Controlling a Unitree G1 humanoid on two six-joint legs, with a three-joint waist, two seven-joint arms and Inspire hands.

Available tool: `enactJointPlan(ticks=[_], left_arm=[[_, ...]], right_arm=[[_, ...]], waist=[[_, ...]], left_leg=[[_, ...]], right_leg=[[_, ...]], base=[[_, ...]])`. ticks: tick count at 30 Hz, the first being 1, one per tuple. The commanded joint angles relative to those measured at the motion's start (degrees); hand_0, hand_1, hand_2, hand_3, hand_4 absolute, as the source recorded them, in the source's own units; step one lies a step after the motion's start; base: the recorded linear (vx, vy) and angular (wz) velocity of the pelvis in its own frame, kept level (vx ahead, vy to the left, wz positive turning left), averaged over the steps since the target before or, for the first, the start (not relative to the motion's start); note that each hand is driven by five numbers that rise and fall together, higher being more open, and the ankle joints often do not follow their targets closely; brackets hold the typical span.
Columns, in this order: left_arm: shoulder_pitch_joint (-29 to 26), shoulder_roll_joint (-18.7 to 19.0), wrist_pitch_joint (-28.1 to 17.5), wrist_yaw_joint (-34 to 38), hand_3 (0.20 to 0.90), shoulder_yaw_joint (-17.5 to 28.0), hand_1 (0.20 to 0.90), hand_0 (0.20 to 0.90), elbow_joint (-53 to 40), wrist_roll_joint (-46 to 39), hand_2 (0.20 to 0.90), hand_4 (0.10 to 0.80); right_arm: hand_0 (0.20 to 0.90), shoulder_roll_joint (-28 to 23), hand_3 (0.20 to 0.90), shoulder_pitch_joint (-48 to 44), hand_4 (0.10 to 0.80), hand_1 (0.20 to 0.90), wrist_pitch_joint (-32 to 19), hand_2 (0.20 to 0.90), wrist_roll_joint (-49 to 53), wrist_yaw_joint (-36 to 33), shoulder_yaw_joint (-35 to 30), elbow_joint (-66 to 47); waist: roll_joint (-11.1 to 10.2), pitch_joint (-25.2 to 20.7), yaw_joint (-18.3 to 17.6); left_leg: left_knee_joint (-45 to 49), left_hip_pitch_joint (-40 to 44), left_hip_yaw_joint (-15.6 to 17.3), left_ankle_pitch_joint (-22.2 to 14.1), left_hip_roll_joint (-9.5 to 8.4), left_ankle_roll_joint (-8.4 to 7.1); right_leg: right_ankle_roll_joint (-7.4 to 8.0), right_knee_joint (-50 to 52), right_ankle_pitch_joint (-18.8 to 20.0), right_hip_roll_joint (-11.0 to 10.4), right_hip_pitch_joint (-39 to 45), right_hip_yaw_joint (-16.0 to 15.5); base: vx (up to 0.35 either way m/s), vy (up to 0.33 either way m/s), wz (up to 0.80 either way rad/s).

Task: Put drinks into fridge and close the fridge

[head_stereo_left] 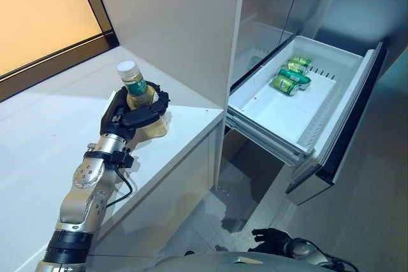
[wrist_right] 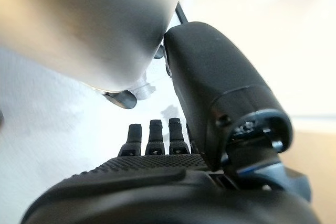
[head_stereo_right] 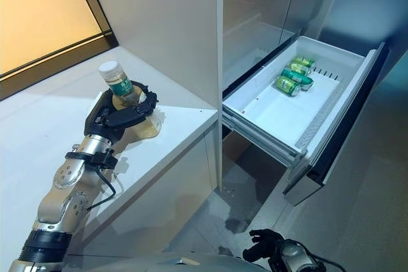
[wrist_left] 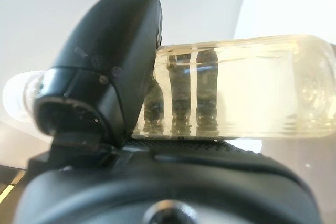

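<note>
Left hand: the left hand is seen on the white counter at the left of the scene, its fingers and thumb curled round a clear bottle of pale yellowish drink.
Bottle: it is held roughly upright, leaning slightly to the left, with its white cap and green neck label standing above the dark fingers; whether its base touches the counter cannot be told. In the left wrist view the fingers are seen through the liquid, wrapped against the far side of the bottle, and the thumb is pressed over the near side.
Right hand: the right hand is shown low at the near edge of the scene, above the grey floor, well apart from the bottle and the drawer. In the right wrist view its fingers are straight and nothing is held.
Fridge drawer: a white fridge drawer is pulled out at the right — its dark-edged front panel faces right and near.
Cans: several green drink cans are laid on their sides at the far end of the drawer, close together; the near part of the drawer floor is bare.
Fridge: the upper grey fridge door above the drawer is shut.
Panel: a tall pale side panel stands between the counter and the fridge.
Window: a dark-framed amber pane is seen at the far left, behind the counter.
</note>
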Motion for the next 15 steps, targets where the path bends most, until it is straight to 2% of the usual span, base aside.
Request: enactJointPlan(ticks=[1,8,15], left_arm=[[-7.6,2.2,-12.7,-2.7,0.2,0.6,0.3,0.3,-8.2,-4.6,0.3,0.1],[-9.5,2.4,-17.0,-4.4,0.2,-0.8,0.3,0.3,-10.2,-5.8,0.3,0.1],[-11.5,3.3,-23.0,-3.6,0.2,0.5,0.3,0.3,-10.8,-4.9,0.3,0.1]], right_arm=[[0.9,-1.6,0.9,-0.6,0.8,0.9,-1.7,0.9,-4.1,3.4,3.7,-4.5],[0.9,-2.9,0.9,-2.0,0.8,0.9,-1.7,0.9,-4.8,5.0,5.6,-19.4],[0.9,-4.0,0.9,-2.2,0.8,0.9,-5.8,0.9,1.9,6.7,4.5,-28.1]], waist=[[-1.2,-2.5,-0.3],[-1.3,-2.9,-0.6],[-1.3,-3.4,-1.4]], left_leg=[[0.1,-2.2,-3.9,-3.4,-2.21,0.27],[0.1,-2.0,-4.2,-3.2,-2.25,0.26],[0.1,-2.1,-3.8,-2.8,-2.33,0.24]], right_leg=[[4.17,0.7,-0.1,-0.7,-1.4,-1.7],[4.09,0.8,0.0,-0.9,-1.2,-1.9],[4.11,1.0,0.4,-0.9,-1.6,-1.4]], base=[[0.0,0.0,0.0],[0.0,0.0,0.0],[0.0,0.0,0.0]])
